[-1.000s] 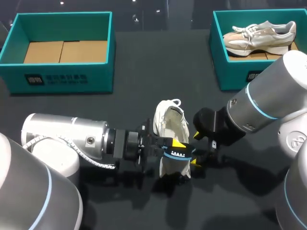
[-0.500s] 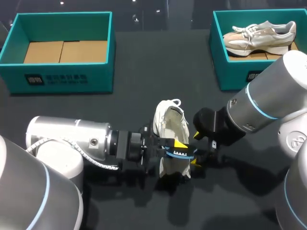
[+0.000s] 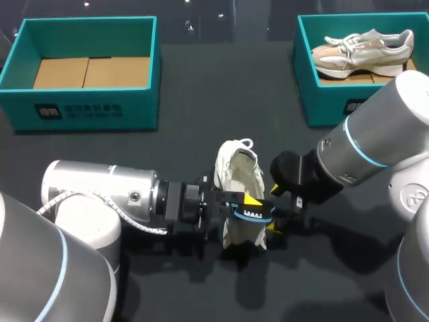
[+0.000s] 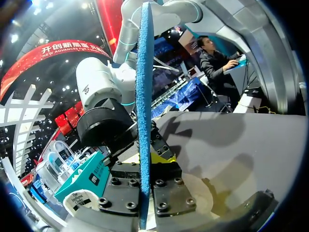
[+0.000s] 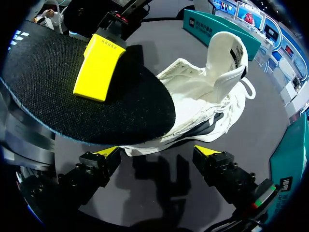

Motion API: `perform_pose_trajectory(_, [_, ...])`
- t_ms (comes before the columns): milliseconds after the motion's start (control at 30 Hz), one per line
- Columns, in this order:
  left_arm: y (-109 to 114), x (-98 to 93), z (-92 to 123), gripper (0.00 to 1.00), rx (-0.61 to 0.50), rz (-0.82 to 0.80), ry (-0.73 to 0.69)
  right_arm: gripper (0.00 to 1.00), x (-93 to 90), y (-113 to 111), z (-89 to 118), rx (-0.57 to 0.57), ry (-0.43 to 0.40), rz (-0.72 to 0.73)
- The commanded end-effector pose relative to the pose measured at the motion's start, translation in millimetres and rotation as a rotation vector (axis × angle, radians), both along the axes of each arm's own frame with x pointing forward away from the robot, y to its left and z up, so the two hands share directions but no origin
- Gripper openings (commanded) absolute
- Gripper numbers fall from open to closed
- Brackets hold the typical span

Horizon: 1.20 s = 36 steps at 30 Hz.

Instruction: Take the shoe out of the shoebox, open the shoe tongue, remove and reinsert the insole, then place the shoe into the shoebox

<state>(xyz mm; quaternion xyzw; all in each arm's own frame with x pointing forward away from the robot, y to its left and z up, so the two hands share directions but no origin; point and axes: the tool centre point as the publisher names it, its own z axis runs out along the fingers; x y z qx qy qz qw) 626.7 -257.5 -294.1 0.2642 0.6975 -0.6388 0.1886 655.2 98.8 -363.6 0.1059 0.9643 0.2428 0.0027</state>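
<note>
- Over the last second our left arm [image 3: 100, 194] slid a little further in from its side toward the middle of the desk [image 3: 201, 114]. The insole [image 5: 72, 96] shifted only slightly with it, at the near end of the white shoe [image 3: 240, 171].
- The left fingers [image 5: 101, 60] were clamped on the insole. In the right wrist view one yellow tip lay flat on its black upper face, and in the left wrist view its blue edge stood thin between the two finger blocks.
- The right fingers [image 5: 108, 153] stood wide apart with nothing gripped, low over the desk just short of the shoe. Our right arm [image 3: 375, 134] had not moved across the three head views.
- The shoe rested on the desk between the two teal shoeboxes, with its collar open and its tongue lifted. It had not shifted.
- The left shoebox [image 3: 87, 107] showed only its cardboard floor. The right shoebox [image 3: 322, 100] held a second, beige shoe [image 3: 365, 48].
- We judged the insole to be out of the shoe and in hand. The small advance fitted lining it up for reinsertion, though the frames did not settle that. Placing the shoe in a shoebox remained to be done.
</note>
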Motion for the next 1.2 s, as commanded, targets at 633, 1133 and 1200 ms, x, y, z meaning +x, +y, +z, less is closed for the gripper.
perform_pose_trajectory(633, [2, 21.3, -23, 0.0, 0.042, -0.03, -0.083, 1.0, -2.0, 0, 0, -0.001, -0.003, -0.002])
perform_pose_trajectory(1133, [3, 42.5, -44, 0.0, 0.069, 0.002, -0.084, 1.0, -2.0, 0, 0, -0.001, -0.003, -0.002])
perform_pose_trajectory(1200, [2, 45.6, -48, 0.0, 0.079, 0.007, -0.089, 1.0, -2.0, 0, 0, -0.001, -0.003, -0.002])
